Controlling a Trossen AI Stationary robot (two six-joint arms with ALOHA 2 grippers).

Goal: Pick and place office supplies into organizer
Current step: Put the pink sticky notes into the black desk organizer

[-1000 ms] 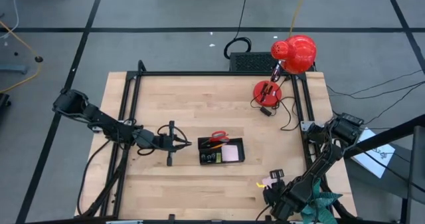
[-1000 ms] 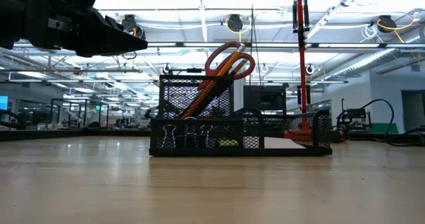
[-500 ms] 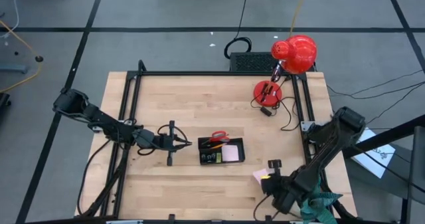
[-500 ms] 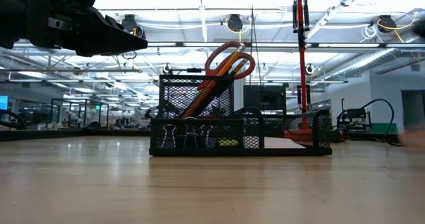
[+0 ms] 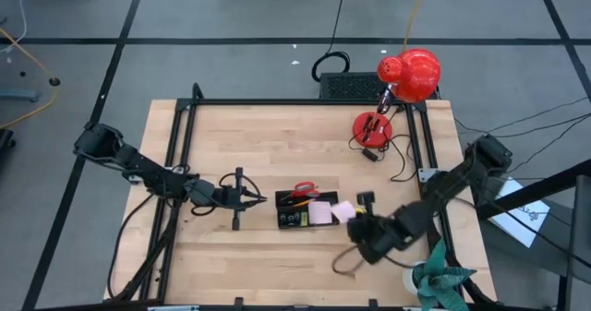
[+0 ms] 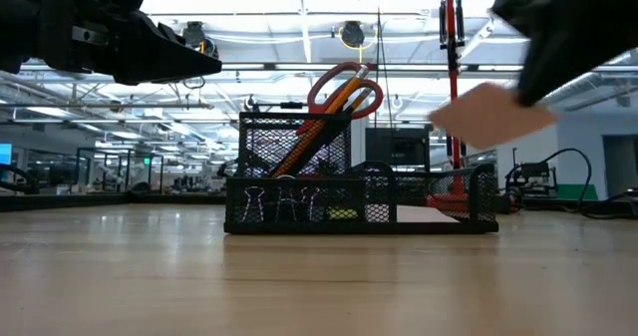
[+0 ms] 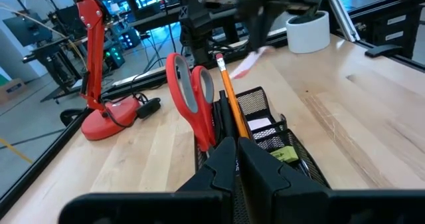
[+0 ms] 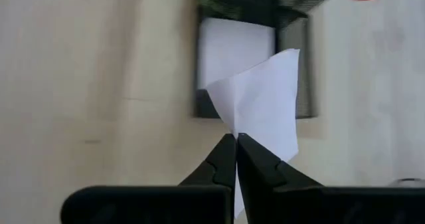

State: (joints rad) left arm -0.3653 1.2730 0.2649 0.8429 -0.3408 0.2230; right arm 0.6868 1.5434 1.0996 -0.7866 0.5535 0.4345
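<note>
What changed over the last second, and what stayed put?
The right tool, shut on a pink sticky note, swung from the table's near right corner in toward the organizer, lifting the note to just beside its right end, above the table. The left tool, the scissors and the pencils in the organizer, and the red lamp did not move.

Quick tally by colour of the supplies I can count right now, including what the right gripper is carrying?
Red: 1, scissors
Orange: 1 pencil clearly visible; others hidden
Pink: 2, pad in organizer and sheet pinched by right gripper
Yellow-green: 1 bit
Black binder clips: number unclear
Total countable: 5
</note>
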